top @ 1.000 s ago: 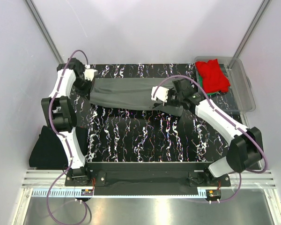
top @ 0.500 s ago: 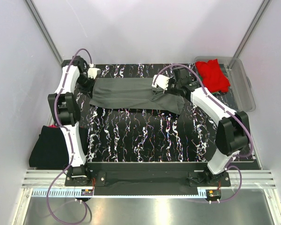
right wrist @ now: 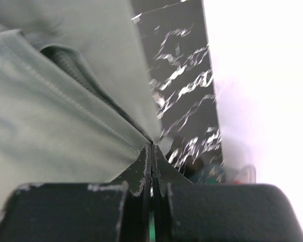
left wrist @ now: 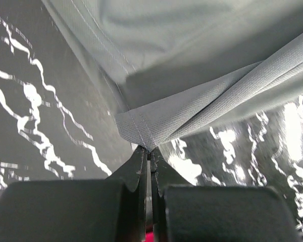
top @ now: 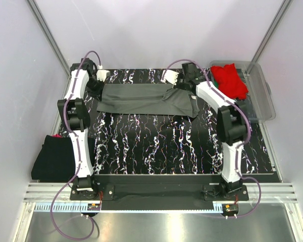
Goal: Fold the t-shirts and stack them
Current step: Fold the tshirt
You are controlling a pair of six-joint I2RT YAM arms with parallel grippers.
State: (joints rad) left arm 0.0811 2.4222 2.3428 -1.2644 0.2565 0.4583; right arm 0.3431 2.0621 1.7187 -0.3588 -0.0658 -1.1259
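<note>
A dark grey t-shirt (top: 141, 99) lies folded into a long band across the far part of the black marbled table (top: 156, 146). My left gripper (top: 99, 84) is shut on its far left corner; the wrist view shows the hemmed corner (left wrist: 141, 132) pinched at the fingertips (left wrist: 150, 154). My right gripper (top: 181, 86) is shut on the shirt's far right edge; the cloth (right wrist: 55, 111) covers the left part of its wrist view, held at the tips (right wrist: 151, 148). A red t-shirt (top: 230, 80) lies in the clear tub. A black t-shirt (top: 53, 159) lies left of the table.
The clear plastic tub (top: 260, 96) stands at the far right corner, with a bit of green under the red shirt. White walls close in the table on three sides. The arm bases stand at the near edge (top: 156, 189).
Both grippers have carried the grey shirt toward the far edge of the table. The shirt now lies flatter and straighter, and both arms are stretched further out.
</note>
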